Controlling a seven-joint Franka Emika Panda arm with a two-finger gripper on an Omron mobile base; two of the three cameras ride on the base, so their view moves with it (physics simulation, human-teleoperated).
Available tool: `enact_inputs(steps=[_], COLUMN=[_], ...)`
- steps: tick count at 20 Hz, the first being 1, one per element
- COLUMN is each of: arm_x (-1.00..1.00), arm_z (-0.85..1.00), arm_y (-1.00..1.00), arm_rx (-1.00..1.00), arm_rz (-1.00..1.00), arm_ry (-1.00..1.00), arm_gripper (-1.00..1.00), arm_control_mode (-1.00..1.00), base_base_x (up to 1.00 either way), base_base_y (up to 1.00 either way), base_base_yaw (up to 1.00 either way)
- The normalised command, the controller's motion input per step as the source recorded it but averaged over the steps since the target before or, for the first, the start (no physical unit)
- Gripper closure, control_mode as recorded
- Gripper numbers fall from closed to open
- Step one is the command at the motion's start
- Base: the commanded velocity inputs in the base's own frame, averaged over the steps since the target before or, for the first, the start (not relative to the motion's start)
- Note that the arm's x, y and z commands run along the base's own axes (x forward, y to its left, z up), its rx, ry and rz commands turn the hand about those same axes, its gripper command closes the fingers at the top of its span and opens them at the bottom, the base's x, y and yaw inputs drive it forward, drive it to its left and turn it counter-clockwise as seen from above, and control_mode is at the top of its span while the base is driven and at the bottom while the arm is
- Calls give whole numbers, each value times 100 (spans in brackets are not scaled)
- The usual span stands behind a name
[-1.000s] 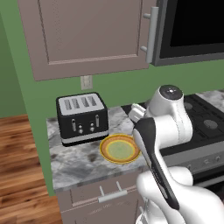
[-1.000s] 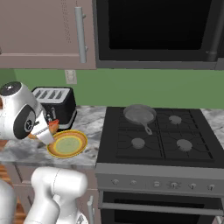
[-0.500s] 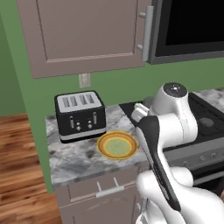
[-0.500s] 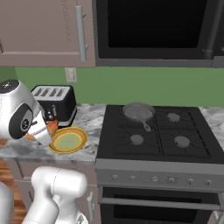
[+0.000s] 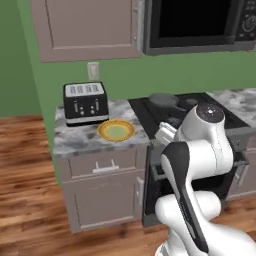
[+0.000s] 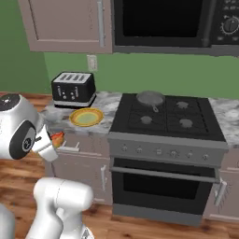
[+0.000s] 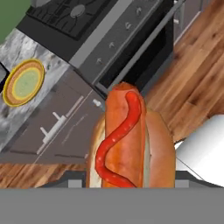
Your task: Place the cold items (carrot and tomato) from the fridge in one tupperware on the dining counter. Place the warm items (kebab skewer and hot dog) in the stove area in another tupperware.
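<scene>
Left base view: the white arm (image 5: 200, 165) folds up in front of the stove (image 5: 187, 107), its bulk screening the hand, so from here no one could tell how the jaws stand. On the marble counter to the left of the stove sit a black toaster (image 5: 86, 102) against the wall and a yellow plate (image 5: 116, 130) just in front of it, the plate bare. A dark pan (image 5: 162, 99) rests on the stove's rear left burner, beneath the microwave (image 5: 200, 22).

Right base view: the same stove is seen square on, oven door and knob row in full, which the arm masks in the left view. Left of the stove, below counter height, a sliver of orange and red, the hot dog (image 6: 56, 137), peeps out beside the arm's wrist. No tupperware can be made out near the stove.

Hand view: what both base cameras miss is plain here. The hot dog (image 7: 130, 144), bun and ketchup squiggle, lies lengthways close under the camera, and the gripper (image 7: 130, 183) appears closed on its bun, jaws partway apart, though the fingertips themselves are hidden behind it. It is held out over the wooden floor in front of the stove and the cabinet drawers, the plate lying up and to the left on the counter, likely because the warm item is being carried off to its container
</scene>
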Motion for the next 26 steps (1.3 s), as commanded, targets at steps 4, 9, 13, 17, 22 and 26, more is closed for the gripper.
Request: enact_inputs(steps=[4, 9, 13, 17, 22, 26], arm_x=[0, 0, 0, 0, 0, 0], arm_z=[0, 0, 0, 0, 0, 0], arm_y=[0, 0, 0, 0, 0, 0], arm_rx=[0, 0, 0, 0, 0, 0], arm_rz=[0, 0, 0, 0, 0, 0], arm_ry=[0, 0, 0, 0, 0, 0], arm_gripper=[100, 100, 100, 100, 100, 100], arm_control_mode=[100, 100, 100, 100, 100, 100], base_base_x=[-75, -41, -41, -35, -31, -38], base_base_y=[3, 9, 9, 14, 20, 22], base_base_yaw=[62, 77, 79, 82, 82, 81])
